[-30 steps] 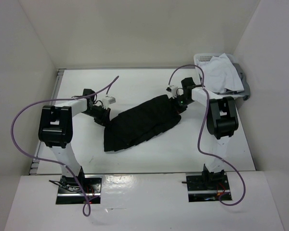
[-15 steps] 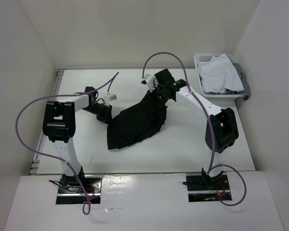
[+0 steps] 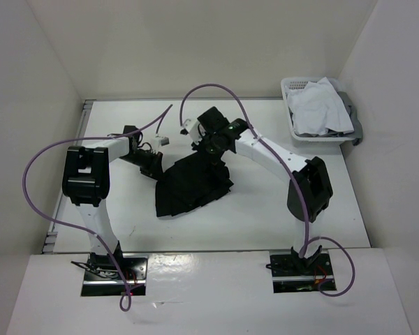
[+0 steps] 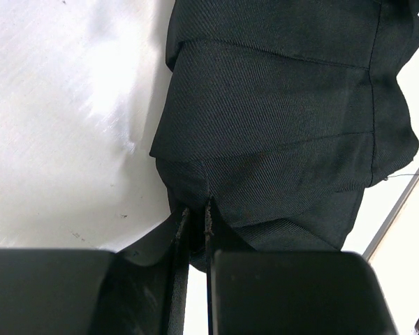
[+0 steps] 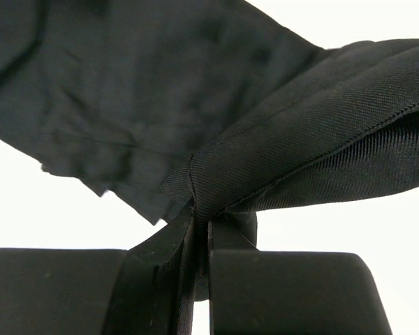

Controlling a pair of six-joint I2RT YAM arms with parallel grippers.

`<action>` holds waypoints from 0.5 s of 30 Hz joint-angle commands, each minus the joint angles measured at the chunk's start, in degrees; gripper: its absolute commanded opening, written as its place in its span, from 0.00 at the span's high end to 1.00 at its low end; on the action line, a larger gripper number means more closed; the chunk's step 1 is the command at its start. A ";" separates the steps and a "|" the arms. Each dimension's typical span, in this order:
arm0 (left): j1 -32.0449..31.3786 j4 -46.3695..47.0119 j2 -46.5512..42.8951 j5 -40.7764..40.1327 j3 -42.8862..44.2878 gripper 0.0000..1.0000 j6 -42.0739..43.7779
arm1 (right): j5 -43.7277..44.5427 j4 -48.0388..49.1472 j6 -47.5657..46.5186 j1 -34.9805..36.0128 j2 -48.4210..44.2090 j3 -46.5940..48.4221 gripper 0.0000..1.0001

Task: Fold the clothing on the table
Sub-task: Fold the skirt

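Black pleated skirt (image 3: 190, 187) lies on the white surface (image 3: 279, 202), left of centre, between the two arms and closer to the left one. It is gathered into a rough wedge, broad end toward the near edge, with the layers overlapping at its far right. Left claw (image 4: 195, 209) is down low at the skirt's far left corner. In the left wrist view its jaws are nearly together, with only a thin slit between them, and a pinch of the black fabric's edge is caught there. The stepped pleats spread away from that pinch, lying flat on the surface. Right claw (image 5: 201, 220) is over the skirt's far right part, with the right arm stretched well across toward the middle. Its jaws are likewise nearly closed, and fabric bunches into a tight knot at their tips. A stitched hem edge runs off to the right of that knot and looks lifted. The rest of the cloth hangs slack to the left, with the surface showing pale beyond it. So each claw grips the skirt at a separate point. White plastic basket (image 3: 298, 134) stands at the far right corner, well apart from the skirt, with a crumpled white garment (image 3: 321, 105) heaped in it. A purple cable (image 3: 209, 86) arcs above the right arm.
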 commanded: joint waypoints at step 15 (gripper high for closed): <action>-0.48 1.03 3.34 -0.45 0.46 1.00 1.05 | -2.82 -4.89 0.48 11.99 6.18 8.78 1.00</action>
